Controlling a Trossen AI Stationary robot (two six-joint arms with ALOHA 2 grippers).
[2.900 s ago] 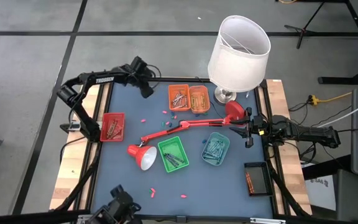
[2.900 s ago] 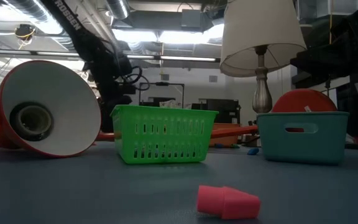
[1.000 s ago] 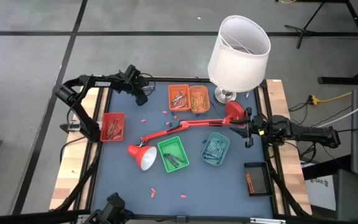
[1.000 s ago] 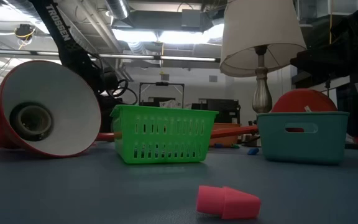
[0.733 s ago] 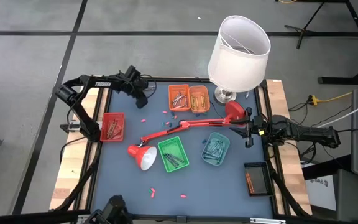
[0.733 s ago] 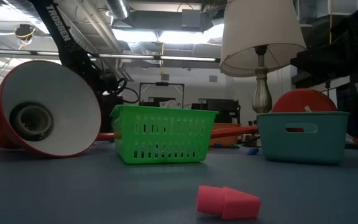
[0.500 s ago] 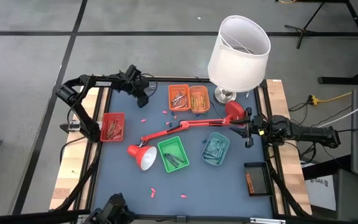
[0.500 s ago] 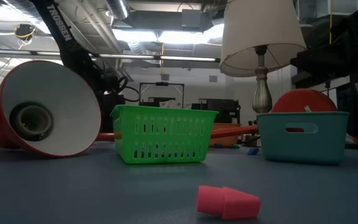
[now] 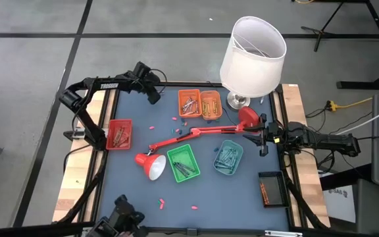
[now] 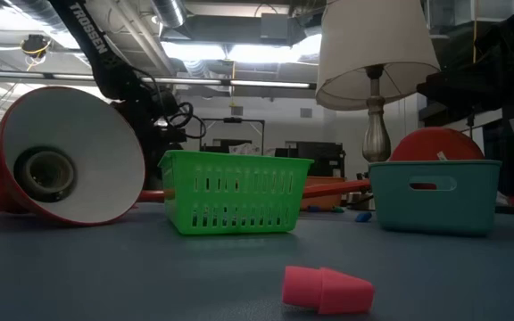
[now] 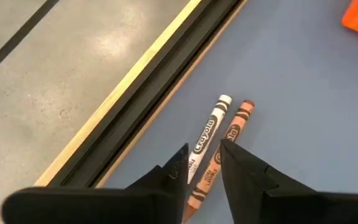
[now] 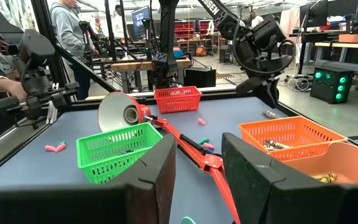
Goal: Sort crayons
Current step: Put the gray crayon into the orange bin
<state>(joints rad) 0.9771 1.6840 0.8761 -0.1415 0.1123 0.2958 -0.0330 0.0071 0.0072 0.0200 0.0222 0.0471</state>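
Two crayons, one white (image 11: pixel 207 137) and one brown (image 11: pixel 224 149), lie side by side flat on the blue table (image 9: pixel 137 191) near its far left edge. My left gripper (image 11: pixel 202 169) hovers open over their near ends, a finger on either side, touching nothing; in the high view it is at the far left corner (image 9: pixel 152 97). Other crayons lie in the coloured baskets, and loose bits lie on the table (image 9: pixel 152 125). My right gripper (image 12: pixel 197 165) is open and empty at the table's right side (image 9: pixel 263 137), beside the red desk lamp's base (image 9: pixel 247 117).
Two orange baskets (image 9: pixel 200 104), a red basket (image 9: pixel 119 133), a green basket (image 9: pixel 182 162), a teal basket (image 9: pixel 228 157) and a black tray (image 9: pixel 272 189) stand on the table. A tipped red desk lamp (image 9: pixel 189 135) lies across the middle. A white-shaded lamp (image 9: pixel 252 56) stands far right. A person (image 12: pixel 67 31) stands beyond the table.
My left gripper has moved a little lower, staying open over the far left corner. The crayons and baskets have kept still.
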